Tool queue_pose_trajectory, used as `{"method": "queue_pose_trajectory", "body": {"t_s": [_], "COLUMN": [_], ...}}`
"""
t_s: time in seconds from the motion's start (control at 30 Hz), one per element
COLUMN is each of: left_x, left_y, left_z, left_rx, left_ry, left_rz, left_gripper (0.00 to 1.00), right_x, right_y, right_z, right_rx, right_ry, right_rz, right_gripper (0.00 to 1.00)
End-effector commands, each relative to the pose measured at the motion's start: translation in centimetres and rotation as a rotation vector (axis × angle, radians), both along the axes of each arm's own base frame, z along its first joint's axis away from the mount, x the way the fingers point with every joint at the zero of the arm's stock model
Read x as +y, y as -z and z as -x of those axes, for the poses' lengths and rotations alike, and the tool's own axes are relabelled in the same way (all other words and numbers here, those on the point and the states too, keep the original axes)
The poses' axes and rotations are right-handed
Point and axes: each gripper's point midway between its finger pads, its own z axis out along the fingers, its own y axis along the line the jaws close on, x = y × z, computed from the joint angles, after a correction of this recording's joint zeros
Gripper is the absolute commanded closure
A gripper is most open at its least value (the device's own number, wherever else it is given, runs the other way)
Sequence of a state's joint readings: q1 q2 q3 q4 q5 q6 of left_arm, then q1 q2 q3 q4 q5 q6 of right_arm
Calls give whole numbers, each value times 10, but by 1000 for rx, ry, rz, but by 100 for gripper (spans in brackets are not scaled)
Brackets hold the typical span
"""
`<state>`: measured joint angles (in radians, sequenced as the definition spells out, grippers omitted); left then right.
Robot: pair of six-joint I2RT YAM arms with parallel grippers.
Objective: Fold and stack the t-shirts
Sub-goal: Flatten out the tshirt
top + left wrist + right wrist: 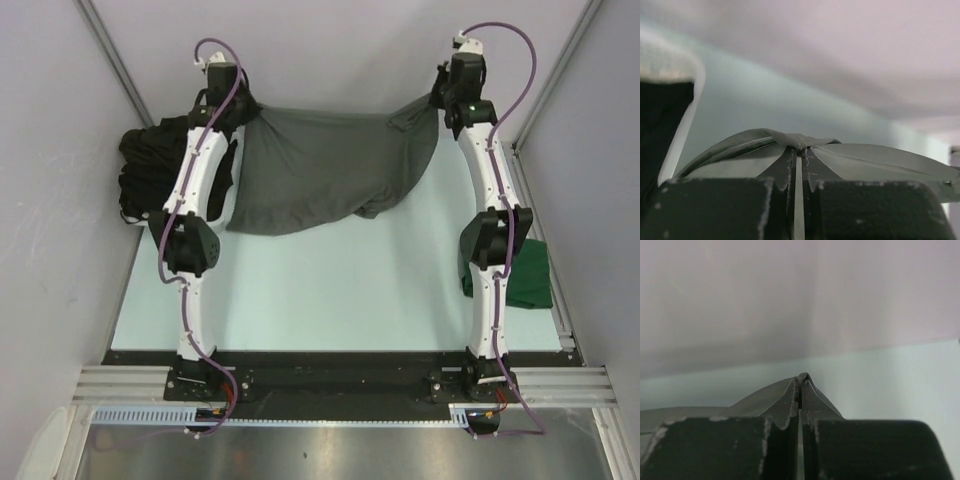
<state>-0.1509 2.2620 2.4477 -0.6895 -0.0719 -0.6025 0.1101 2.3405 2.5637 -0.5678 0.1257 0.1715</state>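
Holding the grey shirt (310, 170) up at the far end of the surface (330, 300), both ends caught. The left claw (799, 165) is pressed together on a bunched fold of it, and the right claw (801, 390) is pinching a thin ridge of the same cloth. The shirt sags between them like a hammock. Its lower edge looks to be lying on the surface, and its right side is all crumpled and twisted. The green shirt (530, 275) sits at the right edge, well apart. The black pile (150, 170) is off at the far left, just beside the grey one.

What I'd worry about:
- The right pinch looks like barely a sliver of fabric, so any tug as the claws pull apart could slip it free and dump that half.
- That twisted right side won't lie flat if it's laid down as is, so the fold would come out lopsided.
- The left hem is close to the black pile, so dragging it could snag something and pull it along.
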Motion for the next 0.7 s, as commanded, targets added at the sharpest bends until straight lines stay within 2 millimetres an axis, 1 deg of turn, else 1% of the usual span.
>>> {"method": "queue_pose_trajectory", "body": {"t_s": [0.0,0.03,0.07,0.1,0.13,0.17,0.2,0.23,0.27,0.3,0.33,0.37,0.4,0.43,0.47,0.5,0.53,0.57,0.6,0.63,0.67], "left_x": [17,19,23,27,30,32,33,36,37,39,45,48,52,56,59,57,61,63,66,67,67], "left_y": [-205,-225,-238,-259,-260,-262,-261,-256,-248,-242,-222,-216,-176,-189,-179,-144,-150,-137,-98,-97,-76], "left_z": [28,36,45,62,71,80,88,107,115,126,144,157,161,190,200,206,230,240,255,275,291], "left_rx": [-514,-563,-588,-624,-606,-599,-584,-542,-512,-486,-421,-404,-313,-347,-327,-253,-271,-238,-138,-140,-72], "left_ry": [-24,-26,-32,-37,-39,-38,-30,-25,-25,-25,-38,-42,-49,-56,-61,-37,-44,-51,-55,-52,-38], "left_rz": [19,12,2,-14,-26,-35,-51,-63,-72,-77,-95,-101,-122,-115,-117,-133,-133,-130,-138,-128,-128], "left_gripper": [100,100,100,100,100,100,100,100,100,100,100,100,100,100,100,100,100,100,100,100,100], "right_x": [-1,-1,-2,-3,-3,-4,-6,-8,-9,-14,-18,-21,-23,-27,-28,-28,-31,-33,-30,-35,-35], "right_y": [-189,-203,-216,-239,-249,-251,-269,-272,-270,-262,-276,-274,-251,-258,-251,-205,-206,-180,-162,-114,-93], "right_z": [19,26,33,48,58,66,85,94,100,104,125,135,134,159,168,164,194,202,215,239,254], "right_rx": [-507,-537,-562,-599,-610,-590,-608,-601,-575,-541,-555,-532,-464,-456,-428,-308,-288,-221,-167,-33,29], "right_ry": [-51,-58,-61,-71,-77,-81,-79,-76,-71,-50,-40,-30,-12,3,14,39,61,84,98,144,153], "right_rz": [-44,-42,-40,-41,-36,-30,-29,-30,-30,-32,-32,-30,-47,-68,-91,-128,-157,-172,-202,-190,-192], "right_gripper": [100,100,100,100,100,100,100,100,100,100,100,100,100,100,100,100,100,100,100,100,100]}}
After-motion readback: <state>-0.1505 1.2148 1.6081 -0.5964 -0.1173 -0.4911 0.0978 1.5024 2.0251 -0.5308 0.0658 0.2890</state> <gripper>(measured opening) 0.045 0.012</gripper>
